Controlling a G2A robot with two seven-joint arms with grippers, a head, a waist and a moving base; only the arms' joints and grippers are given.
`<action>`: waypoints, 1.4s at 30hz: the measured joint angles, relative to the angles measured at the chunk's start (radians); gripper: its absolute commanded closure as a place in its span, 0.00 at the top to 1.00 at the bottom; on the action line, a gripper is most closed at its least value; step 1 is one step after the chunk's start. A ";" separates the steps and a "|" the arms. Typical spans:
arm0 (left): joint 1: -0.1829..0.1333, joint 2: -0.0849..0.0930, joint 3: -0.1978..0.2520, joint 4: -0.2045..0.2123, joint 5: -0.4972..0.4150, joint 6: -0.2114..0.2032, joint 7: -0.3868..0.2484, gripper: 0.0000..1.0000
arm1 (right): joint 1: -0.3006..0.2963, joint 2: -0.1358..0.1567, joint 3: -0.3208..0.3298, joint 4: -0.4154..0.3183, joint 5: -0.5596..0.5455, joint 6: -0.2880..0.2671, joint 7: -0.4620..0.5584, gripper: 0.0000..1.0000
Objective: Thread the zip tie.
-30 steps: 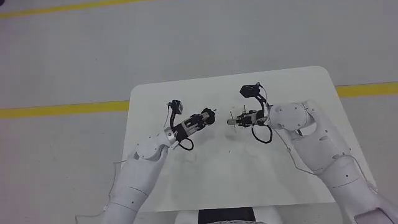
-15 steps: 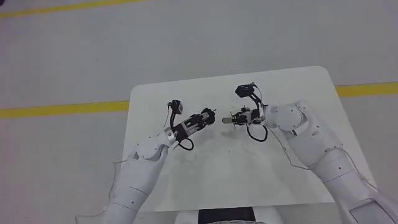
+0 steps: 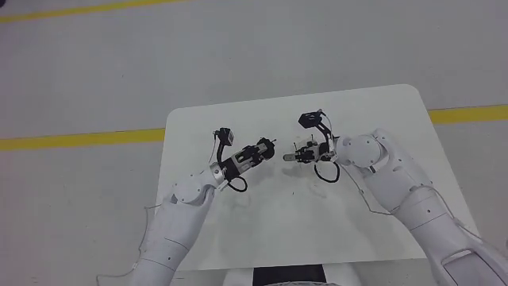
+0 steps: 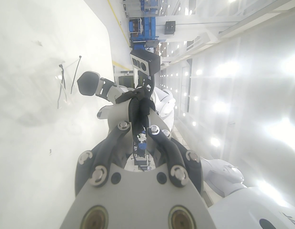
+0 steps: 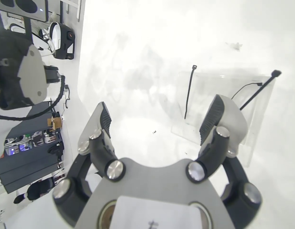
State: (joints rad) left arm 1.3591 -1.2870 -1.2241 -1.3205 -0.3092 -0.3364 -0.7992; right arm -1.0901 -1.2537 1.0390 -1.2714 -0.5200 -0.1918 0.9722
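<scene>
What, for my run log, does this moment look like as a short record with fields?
surface: white table
left gripper: fingers shut; whether they hold anything cannot be told
right gripper: fingers open, nothing between them, facing the left one over the table
zip ties: black, loose, lying at a clear tray
threading: not seen begun
</scene>
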 measured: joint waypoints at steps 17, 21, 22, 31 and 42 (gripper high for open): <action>0.000 0.000 0.000 0.000 0.000 0.000 0.000 0.00 | 0.037 0.001 -0.027 0.078 -0.016 0.002 -0.030 0.28; 0.000 0.000 0.000 0.000 0.000 0.000 0.000 0.00 | 0.040 0.003 -0.032 0.086 -0.022 0.005 -0.029 0.25; 0.000 0.000 0.000 0.000 0.000 0.000 0.000 0.00 | 0.041 0.003 -0.033 0.089 -0.023 0.005 -0.029 0.24; 0.000 0.000 0.000 0.000 0.000 0.000 0.000 0.00 | 0.057 -0.002 -0.047 0.142 -0.004 0.002 -0.064 0.19; 0.000 0.000 0.000 0.000 0.000 0.000 0.000 0.00 | 0.087 -0.014 -0.081 0.196 -0.003 -0.007 -0.111 0.13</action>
State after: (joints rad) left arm 1.3591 -1.2870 -1.2241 -1.3205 -0.3092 -0.3365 -0.7992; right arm -1.0028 -1.2677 0.9577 -1.0753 -0.5225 -0.1984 0.8617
